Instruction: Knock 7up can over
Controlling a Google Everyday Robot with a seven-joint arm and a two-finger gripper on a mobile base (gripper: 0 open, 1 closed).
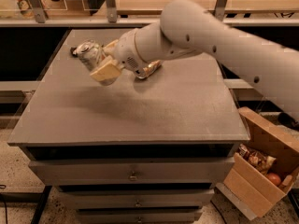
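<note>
The 7up can (pixel 87 54), silver-white with a silver top, is at the back left of the grey table (pixel 140 111). It leans, with its top turned up and to the left. My gripper (pixel 101 59) is right against the can's right side, at the end of the white arm (pixel 196 31) that reaches in from the right. The can is held.
A gold-tan can (pixel 150 69) lies partly hidden under my wrist. A dark flat packet (pixel 74 51) peeks out behind the 7up can. A cardboard box (pixel 261 167) with food items stands on the floor at the right. Drawers are below the tabletop.
</note>
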